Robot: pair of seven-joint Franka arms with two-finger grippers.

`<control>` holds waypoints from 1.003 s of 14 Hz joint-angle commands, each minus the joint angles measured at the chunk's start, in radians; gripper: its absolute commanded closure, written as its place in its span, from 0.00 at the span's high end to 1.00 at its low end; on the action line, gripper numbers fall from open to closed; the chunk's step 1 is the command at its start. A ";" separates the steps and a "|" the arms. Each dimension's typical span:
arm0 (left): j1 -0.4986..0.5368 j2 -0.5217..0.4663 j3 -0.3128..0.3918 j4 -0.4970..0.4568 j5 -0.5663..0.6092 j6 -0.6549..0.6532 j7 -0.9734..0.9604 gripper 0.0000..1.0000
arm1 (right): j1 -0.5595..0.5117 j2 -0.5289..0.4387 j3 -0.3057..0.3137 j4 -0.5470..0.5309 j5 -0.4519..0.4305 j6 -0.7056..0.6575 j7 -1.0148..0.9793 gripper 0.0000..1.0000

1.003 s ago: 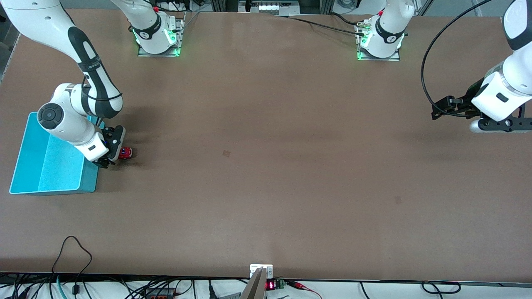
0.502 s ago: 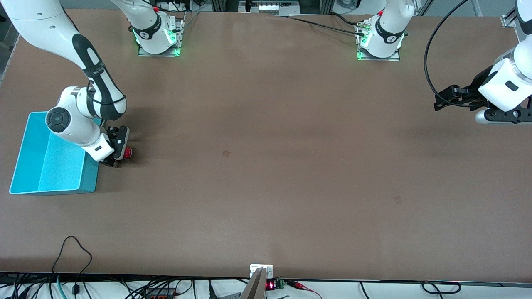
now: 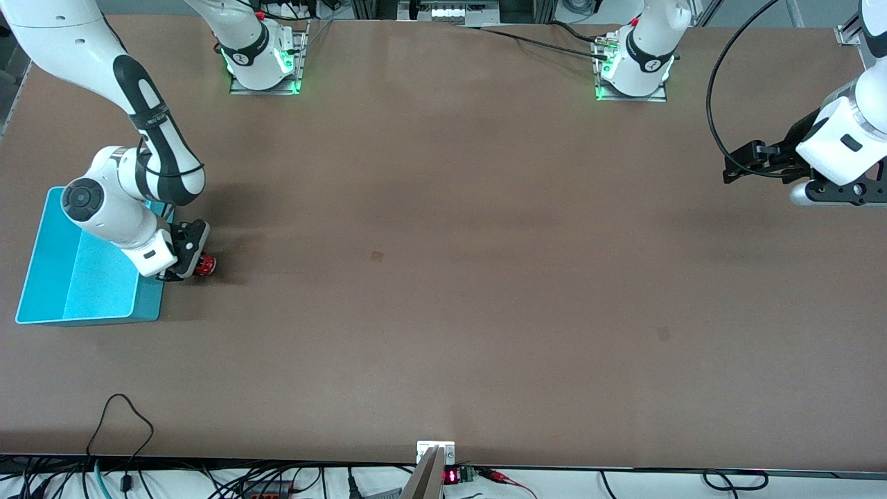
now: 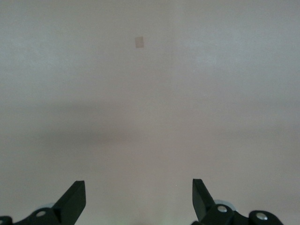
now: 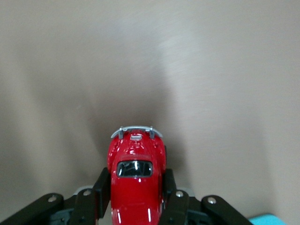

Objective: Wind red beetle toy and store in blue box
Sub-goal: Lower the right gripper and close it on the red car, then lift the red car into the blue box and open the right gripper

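We see the right arm hiding part of the light blue plastic box (image 3: pixel 83 291); the right gripper (image 5: pixel 136 192) clamps the glossy red beetle toy car (image 5: pixel 136 180) just beside it, while the waiting left gripper (image 4: pixel 138 199) hangs with fingers apart.

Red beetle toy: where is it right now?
The red beetle toy sits at the right arm's end of the table, clamped in the right end effector, just beside the blue box.

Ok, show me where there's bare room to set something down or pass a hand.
Bare tabletop runs from the red beetle toy to the left arm's end, where the open left hand hovers. It is crowded only at the right arm's end: the right hand, shut on the toy, sits beside the blue box, whose floor shows bare.
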 commanded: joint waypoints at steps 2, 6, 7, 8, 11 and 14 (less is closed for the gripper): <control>0.008 -0.093 -0.004 -0.112 -0.013 0.069 0.021 1.00 | 0.050 -0.070 0.003 0.046 0.065 -0.011 0.287 0.05; 0.008 -0.087 -0.002 -0.102 -0.008 0.066 0.073 1.00 | 0.062 -0.118 0.002 0.086 0.066 -0.023 0.667 0.05; 0.008 -0.085 -0.001 -0.098 -0.007 0.063 0.074 1.00 | 0.058 -0.129 -0.006 0.088 0.066 -0.025 0.789 0.05; 0.007 -0.085 -0.004 -0.093 -0.007 0.063 0.073 1.00 | 0.055 -0.139 -0.023 0.089 0.068 -0.035 0.876 0.04; 0.007 -0.084 -0.004 -0.092 -0.007 0.063 0.073 1.00 | 0.055 -0.153 -0.112 0.127 0.068 -0.196 0.987 0.00; 0.007 -0.085 -0.005 -0.086 -0.007 0.047 0.068 1.00 | 0.055 -0.164 -0.169 0.186 0.068 -0.440 1.195 0.00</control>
